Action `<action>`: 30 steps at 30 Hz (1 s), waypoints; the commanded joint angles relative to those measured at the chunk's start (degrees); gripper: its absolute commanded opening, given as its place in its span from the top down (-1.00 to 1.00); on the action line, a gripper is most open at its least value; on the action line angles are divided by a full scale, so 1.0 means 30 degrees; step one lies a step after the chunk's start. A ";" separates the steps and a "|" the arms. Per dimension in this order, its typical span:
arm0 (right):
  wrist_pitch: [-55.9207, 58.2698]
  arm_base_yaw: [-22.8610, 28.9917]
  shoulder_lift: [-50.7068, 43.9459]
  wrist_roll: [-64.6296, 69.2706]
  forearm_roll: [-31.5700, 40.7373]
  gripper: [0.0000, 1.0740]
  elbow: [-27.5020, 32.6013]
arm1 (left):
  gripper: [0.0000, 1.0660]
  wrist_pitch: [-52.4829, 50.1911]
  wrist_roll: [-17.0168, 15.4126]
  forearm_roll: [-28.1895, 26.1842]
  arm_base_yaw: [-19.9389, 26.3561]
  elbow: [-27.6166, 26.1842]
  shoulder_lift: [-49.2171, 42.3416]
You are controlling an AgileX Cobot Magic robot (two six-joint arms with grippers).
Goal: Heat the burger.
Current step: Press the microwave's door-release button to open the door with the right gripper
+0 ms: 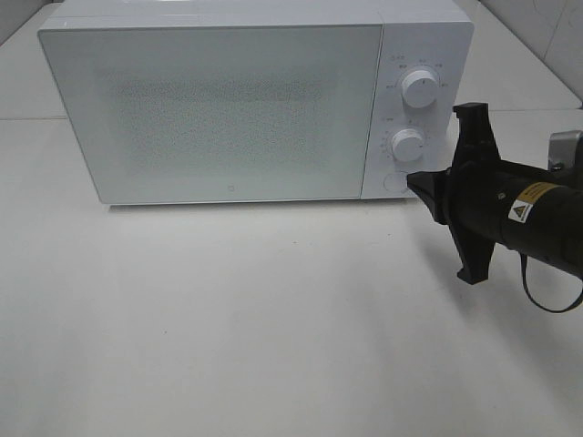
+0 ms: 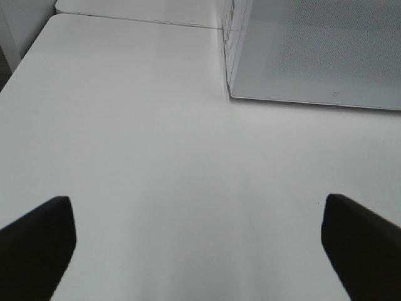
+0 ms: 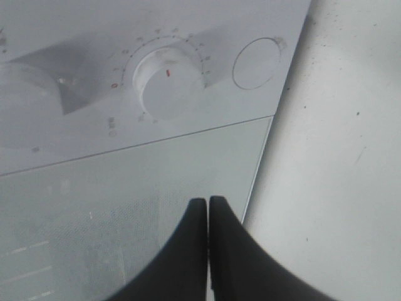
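The burger is out of view. A white microwave (image 1: 228, 100) stands at the back of the table with its frosted door (image 1: 219, 114) closed. Its control panel carries an upper knob (image 1: 420, 88), a lower knob (image 1: 408, 145) and a round button (image 1: 394, 181). My right gripper (image 1: 412, 181) is shut with nothing between its fingers, its tip right beside that button. In the right wrist view the closed fingertips (image 3: 208, 204) point at the frosted door below the lower knob (image 3: 168, 81) and the round button (image 3: 256, 63). My left gripper (image 2: 197, 251) is open and empty over the bare table.
The white table (image 1: 273, 319) stretches in front of the microwave. In the left wrist view the microwave's front left corner (image 2: 235, 94) lies ahead of the left gripper. A table seam (image 2: 138, 21) runs behind it. A loose black cable loop (image 1: 547, 291) hangs under the right arm.
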 commanded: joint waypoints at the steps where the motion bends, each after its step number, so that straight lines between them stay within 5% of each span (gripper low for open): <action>1: -0.0191 0.0153 0.0344 0.0172 0.2177 0.99 0.0000 | -0.88 -0.0267 0.0000 -0.0134 0.0038 0.0000 -0.0344; 9: -0.0191 0.1184 0.0401 -0.0439 0.5252 0.99 0.0000 | -0.88 -0.0267 0.0000 -0.0134 0.0038 0.0000 -0.0344; 11: -0.0420 0.2617 0.0458 -0.1929 0.8537 0.98 -0.0038 | -0.88 -0.0267 0.0000 -0.0134 0.0038 0.0000 -0.0344; 16: -0.1814 0.3610 0.1108 -0.3419 1.1211 0.96 -0.0038 | -0.88 -0.0267 0.0000 -0.0134 0.0038 0.0000 -0.0344; 30: -0.2712 0.3915 0.3820 -0.3380 1.1516 0.94 -0.1929 | -0.88 -0.0267 0.0000 -0.0134 0.0038 0.0000 -0.0344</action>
